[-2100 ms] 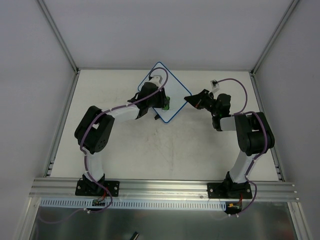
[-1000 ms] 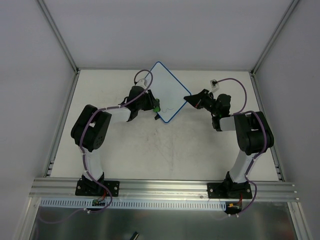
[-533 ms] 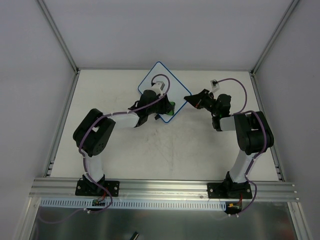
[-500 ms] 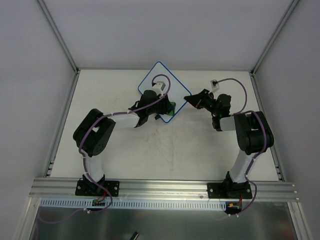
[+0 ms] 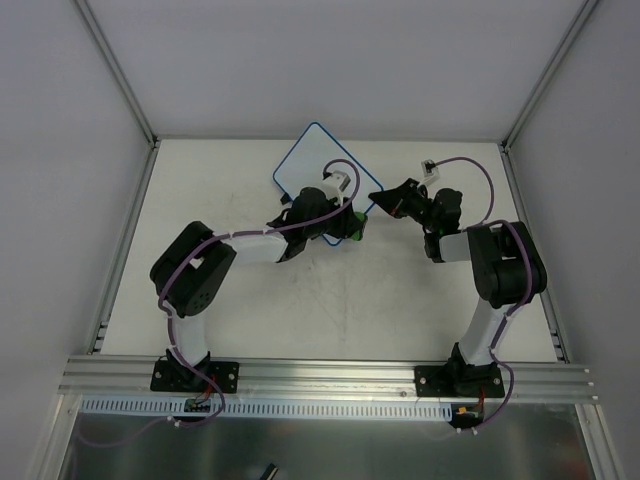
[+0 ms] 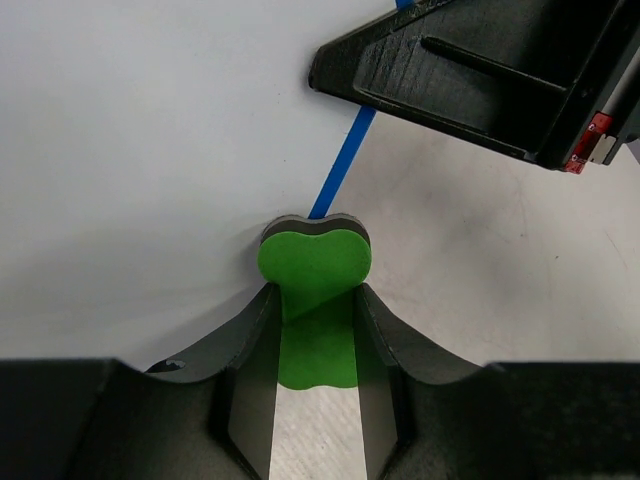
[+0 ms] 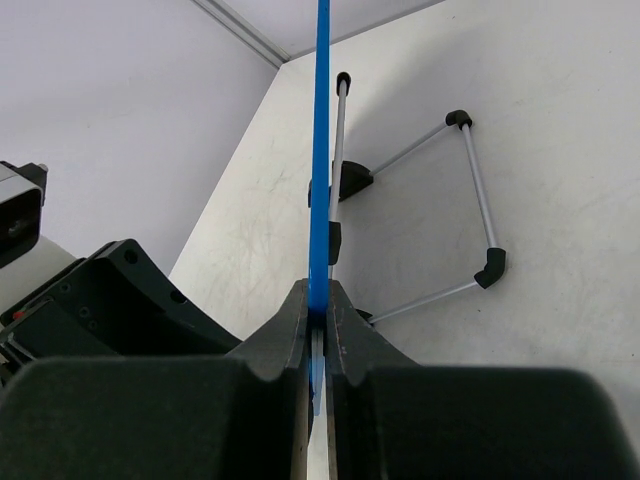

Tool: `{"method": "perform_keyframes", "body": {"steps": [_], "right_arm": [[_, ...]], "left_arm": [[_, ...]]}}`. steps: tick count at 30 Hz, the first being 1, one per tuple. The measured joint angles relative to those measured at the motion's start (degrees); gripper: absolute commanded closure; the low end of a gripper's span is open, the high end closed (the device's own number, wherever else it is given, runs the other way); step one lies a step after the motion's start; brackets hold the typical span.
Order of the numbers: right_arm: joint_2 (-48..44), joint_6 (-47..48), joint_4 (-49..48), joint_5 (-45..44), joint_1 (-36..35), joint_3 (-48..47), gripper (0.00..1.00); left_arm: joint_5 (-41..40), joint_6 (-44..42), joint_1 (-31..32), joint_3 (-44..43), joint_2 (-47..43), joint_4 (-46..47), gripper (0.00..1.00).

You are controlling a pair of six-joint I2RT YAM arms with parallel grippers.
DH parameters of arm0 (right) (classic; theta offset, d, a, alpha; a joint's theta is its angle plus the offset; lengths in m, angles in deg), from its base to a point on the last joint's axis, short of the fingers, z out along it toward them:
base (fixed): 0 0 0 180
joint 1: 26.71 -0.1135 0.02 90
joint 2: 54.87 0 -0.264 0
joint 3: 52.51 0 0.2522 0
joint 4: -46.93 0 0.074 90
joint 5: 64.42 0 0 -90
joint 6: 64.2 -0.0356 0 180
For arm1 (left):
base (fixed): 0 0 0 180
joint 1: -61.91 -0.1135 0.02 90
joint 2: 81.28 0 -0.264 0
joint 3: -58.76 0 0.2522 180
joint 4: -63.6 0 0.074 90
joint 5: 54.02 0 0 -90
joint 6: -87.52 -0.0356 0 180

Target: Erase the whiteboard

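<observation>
Remote desk, erasing job: my worry is the corner; the eraser (image 6: 314, 262) sits right at the board's (image 5: 308, 165) blue rim (image 6: 345, 150), its front lobes level with the edge, and one more push that way would, I judge, run it off onto the desk (image 5: 400, 300); the right claw (image 5: 382, 199) looms just beside that spot in the left wrist view, so an overshoot could knock the two claws together; a shove against the rim might also lever the board out of its pinch, since only the thin edge is held.

The left claw (image 5: 350, 225) is clamped on the green eraser, fingers pressed to both its sides; the right claw is closed on the rim, which the right wrist view shows edge-on between the fingers, with the wire legs (image 7: 470, 190) and their black feet on the desk behind.

From above, the board lies at the far middle of the desk, turned diamond-wise; its right corner sits in the right claw, and the left claw is at its near-right edge, the arm crossing its near side; I cannot tell whether the board rests flat or is slightly lifted; the white face in the wrist view shows no marks.
</observation>
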Motion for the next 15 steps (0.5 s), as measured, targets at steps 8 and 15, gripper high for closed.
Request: {"method": "perform_keyframes", "body": {"steps": [8,15], "right_arm": [[0.0,-0.4,-0.6,0.5,-0.2,-0.1,1.0],[0.0,-0.4,-0.7,0.6,-0.2,-0.1,1.0]], "left_arm": [[-1.6,-1.9,0.4,1.1,-2.8,-2.2,1.0],[-4.8,-4.5,1.0,2.3,-16.0,-9.8,1.0]]}}
